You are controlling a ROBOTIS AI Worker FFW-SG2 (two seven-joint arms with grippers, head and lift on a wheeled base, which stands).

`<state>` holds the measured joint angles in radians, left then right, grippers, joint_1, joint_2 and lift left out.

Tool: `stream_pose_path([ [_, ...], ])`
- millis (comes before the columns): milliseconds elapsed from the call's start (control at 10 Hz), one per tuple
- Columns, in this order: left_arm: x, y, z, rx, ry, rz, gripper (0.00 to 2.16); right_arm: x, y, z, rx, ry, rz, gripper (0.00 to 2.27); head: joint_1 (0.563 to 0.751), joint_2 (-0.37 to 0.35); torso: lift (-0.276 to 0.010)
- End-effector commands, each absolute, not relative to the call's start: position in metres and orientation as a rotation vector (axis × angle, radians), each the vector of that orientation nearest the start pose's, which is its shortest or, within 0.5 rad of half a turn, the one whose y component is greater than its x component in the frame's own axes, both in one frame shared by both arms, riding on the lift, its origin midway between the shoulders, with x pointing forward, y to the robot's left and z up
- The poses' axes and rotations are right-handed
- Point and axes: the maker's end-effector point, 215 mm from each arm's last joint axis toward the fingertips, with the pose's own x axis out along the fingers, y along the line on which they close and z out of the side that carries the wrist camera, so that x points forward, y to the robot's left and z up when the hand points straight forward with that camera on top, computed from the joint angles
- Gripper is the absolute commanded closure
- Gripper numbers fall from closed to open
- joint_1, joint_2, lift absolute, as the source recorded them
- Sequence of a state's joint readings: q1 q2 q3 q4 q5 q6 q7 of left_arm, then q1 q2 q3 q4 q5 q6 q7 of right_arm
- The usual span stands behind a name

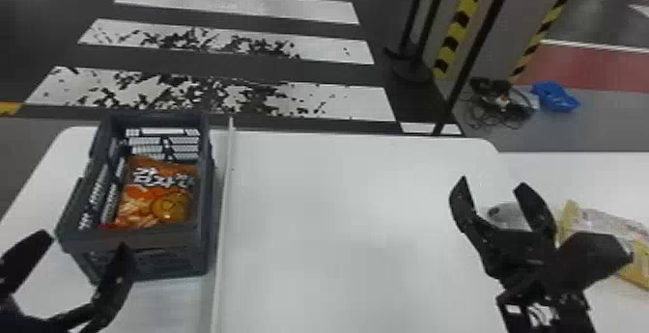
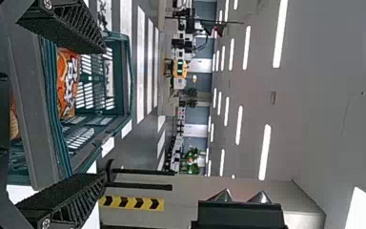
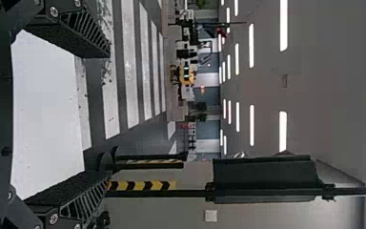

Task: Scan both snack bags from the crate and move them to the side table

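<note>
White ridge point(image 1: 223, 211) beside the crate point(image 1: 169, 241)

Crate point(image 1: 162, 236) on L of table point(image 1: 338, 211) w/ snack bag point(image 1: 159, 192) in it, other bag point(image 1: 613, 222) R on side table point(image 1: 579, 173).

In the left wrist view, you see the left tool point(image 1: 84, 241) open, its two ribbed black fingers point(image 2: 66, 26) standing well apart. Between the fingers, farther off, you see the green crate point(image 2: 119, 81) with slotted walls. Inside the crate, note the orange snack bag point(image 2: 67, 86) with white lettering. You can identify part of the white surface point(image 2: 94, 210) beside the crate. Beyond it, observe white floor stripes point(image 2: 141, 62), a yellow-and-black hazard strip point(image 2: 131, 202) and elongated ceiling lights point(image 2: 264, 151).
</note>
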<state>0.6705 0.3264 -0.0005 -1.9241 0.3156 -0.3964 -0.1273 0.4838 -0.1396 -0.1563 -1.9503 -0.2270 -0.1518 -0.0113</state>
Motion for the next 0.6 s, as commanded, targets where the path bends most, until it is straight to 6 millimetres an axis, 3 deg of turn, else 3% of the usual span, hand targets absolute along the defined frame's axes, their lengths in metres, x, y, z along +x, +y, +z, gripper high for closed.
stream_pose_path([
  [0,0.378,0.250,-0.350,-0.044,-0.061,-0.228,0.07,0.433,-0.308,-0.321,0.035,-0.136,-0.073,0.13,0.695,-0.122,-0.099],
  [300,0.379,0.246,-0.352,-0.045,-0.059,-0.234,0.07,0.417,-0.275,-0.345,0.055,-0.147,-0.067,0.13,0.695,-0.063,-0.099],
  [500,0.380,0.244,-0.351,-0.049,-0.062,-0.237,0.07,0.423,-0.273,-0.376,0.054,-0.097,-0.069,0.12,0.695,-0.041,-0.099],
])
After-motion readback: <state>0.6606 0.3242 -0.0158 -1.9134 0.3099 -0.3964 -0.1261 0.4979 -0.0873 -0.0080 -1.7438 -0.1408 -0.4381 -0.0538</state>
